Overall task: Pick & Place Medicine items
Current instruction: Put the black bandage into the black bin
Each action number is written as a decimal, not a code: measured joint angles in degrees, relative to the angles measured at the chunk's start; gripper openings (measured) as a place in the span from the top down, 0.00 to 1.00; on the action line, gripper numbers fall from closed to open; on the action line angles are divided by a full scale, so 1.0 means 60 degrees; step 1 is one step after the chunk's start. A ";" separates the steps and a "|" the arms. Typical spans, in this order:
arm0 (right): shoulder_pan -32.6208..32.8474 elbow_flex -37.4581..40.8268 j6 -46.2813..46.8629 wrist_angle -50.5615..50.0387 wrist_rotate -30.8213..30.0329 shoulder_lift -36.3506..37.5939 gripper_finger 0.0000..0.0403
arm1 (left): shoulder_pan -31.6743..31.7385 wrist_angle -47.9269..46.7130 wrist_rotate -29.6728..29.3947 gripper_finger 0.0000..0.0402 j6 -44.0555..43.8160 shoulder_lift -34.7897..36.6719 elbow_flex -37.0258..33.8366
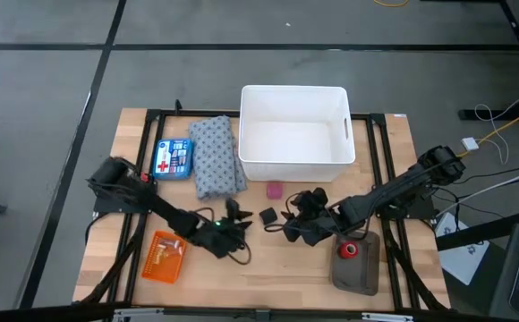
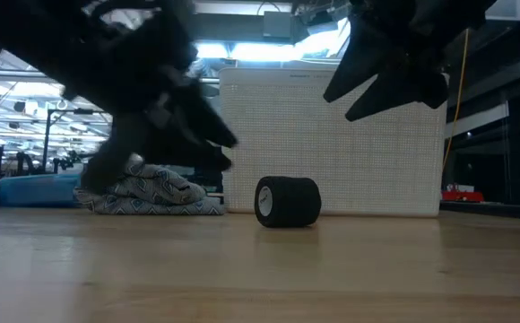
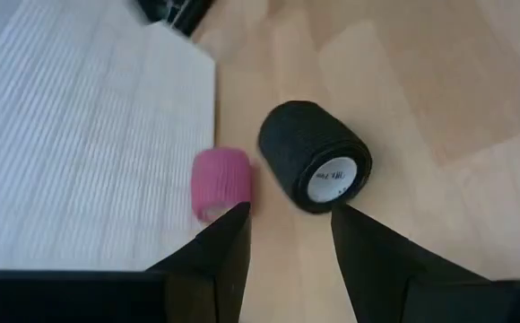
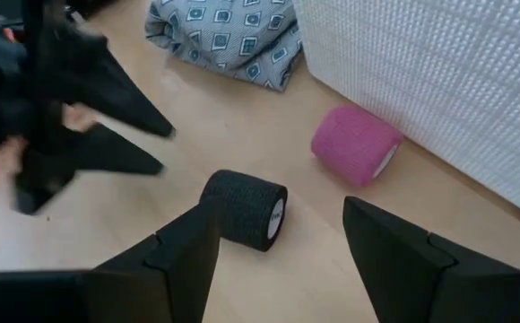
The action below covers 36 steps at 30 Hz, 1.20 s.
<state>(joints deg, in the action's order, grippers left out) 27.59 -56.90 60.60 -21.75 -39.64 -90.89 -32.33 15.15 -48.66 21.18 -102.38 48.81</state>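
The flat blue box with a red cross (image 1: 172,158) lies flat on the table at the far left, beside the grey patterned cloth (image 1: 216,156). No gripper is near it. My left gripper (image 3: 289,235) is open, just above the table, pointing at a black roll (image 3: 316,157) that lies on its side. My right gripper (image 4: 278,242) is open too and hangs above the same black roll (image 4: 245,208) from the other side. A pink roll (image 4: 356,144) lies next to the white bin (image 1: 293,134). Neither gripper has anything between its fingers.
The white bin stands at the far middle of the table. An orange basket stands near the front left. A grey tray with a red roll in it (image 1: 355,259) sits at the front right. My left gripper (image 4: 81,108) shows close by in the right wrist view.
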 joint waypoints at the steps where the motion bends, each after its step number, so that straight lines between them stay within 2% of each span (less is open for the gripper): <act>1: 0.0006 0.0000 0.0000 0.0022 0.0000 0.0000 0.42 | 0.0042 -0.0013 -0.0084 0.61 0.0541 -0.0269 0.0225; 4: 0.0062 0.0000 -0.0004 0.0028 -0.0004 0.0000 0.42 | 0.0208 -0.0032 -0.0147 0.61 0.1682 -0.0880 0.0706; 8: 0.0183 0.0000 0.0000 0.0027 -0.0004 0.0000 0.42 | 0.0445 0.0061 -0.0183 0.61 0.2283 -0.1227 0.0913; 21: 0.0404 0.0000 0.0015 0.0028 -0.0254 0.0000 0.42 | 0.1105 0.0516 0.0871 0.62 0.2173 -0.1244 0.0902; 27: 0.0404 0.0000 0.0035 0.0031 -0.0326 0.0004 0.42 | 0.1468 0.0555 0.1049 0.64 0.2139 -0.1244 0.0898; 32: 0.0404 0.0000 0.0040 0.0028 -0.0328 0.0004 0.42 | 0.1725 0.0834 0.1684 0.69 0.2164 -0.1251 0.0887; 36: 0.0404 0.0000 0.0072 0.0029 -0.0328 0.0004 0.42 | 0.1791 0.1020 0.1630 0.78 0.2408 -0.1251 0.0887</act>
<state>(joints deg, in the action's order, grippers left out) 30.02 -56.90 61.03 -21.58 -41.60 -90.87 -21.58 21.27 -38.89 35.63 -109.89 54.13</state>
